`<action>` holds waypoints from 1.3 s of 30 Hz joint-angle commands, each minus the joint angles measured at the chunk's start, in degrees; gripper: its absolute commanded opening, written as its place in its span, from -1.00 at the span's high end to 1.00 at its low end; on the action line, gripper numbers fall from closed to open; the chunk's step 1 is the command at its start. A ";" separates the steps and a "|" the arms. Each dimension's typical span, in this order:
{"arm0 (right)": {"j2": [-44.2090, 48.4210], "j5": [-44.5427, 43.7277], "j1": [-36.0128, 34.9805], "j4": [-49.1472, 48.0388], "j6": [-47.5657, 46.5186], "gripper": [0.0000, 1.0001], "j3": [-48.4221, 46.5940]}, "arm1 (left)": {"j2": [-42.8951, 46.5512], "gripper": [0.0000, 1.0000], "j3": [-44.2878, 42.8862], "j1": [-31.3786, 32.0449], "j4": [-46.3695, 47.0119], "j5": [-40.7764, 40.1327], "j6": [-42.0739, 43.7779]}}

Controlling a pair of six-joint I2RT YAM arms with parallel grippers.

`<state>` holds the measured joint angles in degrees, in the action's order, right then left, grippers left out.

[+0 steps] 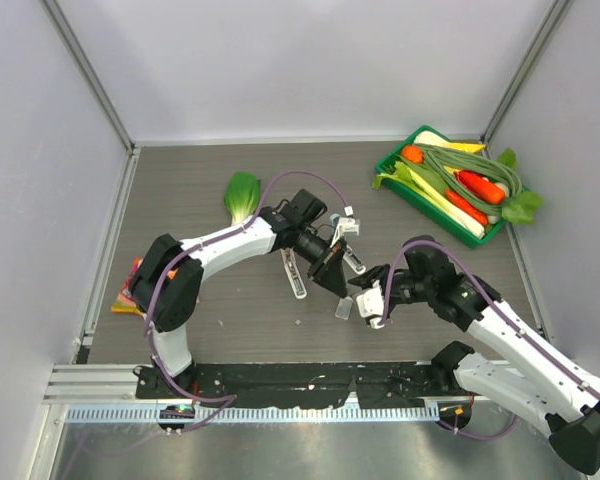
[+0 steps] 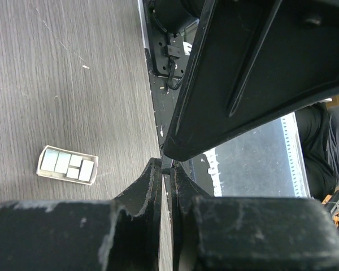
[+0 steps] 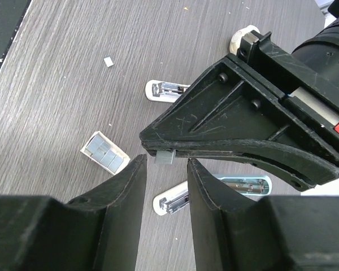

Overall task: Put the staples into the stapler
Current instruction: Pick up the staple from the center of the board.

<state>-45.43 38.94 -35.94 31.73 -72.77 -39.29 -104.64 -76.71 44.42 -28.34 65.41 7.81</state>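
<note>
Left gripper (image 3: 157, 149) pinches grey strip (image 3: 165, 158) near staples box (image 3: 104, 153)

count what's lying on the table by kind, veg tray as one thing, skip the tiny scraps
stapler: 2
staple box: 1
leafy green: 1
veg tray: 1
colourful flat thing: 1
total: 6

Bright, even light from above floods the table (image 1: 180, 190), leaving only faint, soft shadows beneath the arms (image 1: 230, 245). In both wrist views the near fingers (image 3: 118, 203) loom dark and blurred, while the wood grain, the staple box (image 3: 104, 152) and the staple strip (image 3: 165, 157) stay sharp. Glare washes the steel sheet (image 2: 254, 152) in the left wrist view.
</note>
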 commanded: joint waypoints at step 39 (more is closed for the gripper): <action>1.39 -3.52 -1.06 -5.01 -0.79 0.42 2.20 | -0.21 0.80 -0.90 -1.36 4.78 3.85 -3.07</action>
<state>-45.23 35.09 -36.67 27.86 -73.45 -36.84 -104.64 -76.71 43.46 -26.04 67.16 5.30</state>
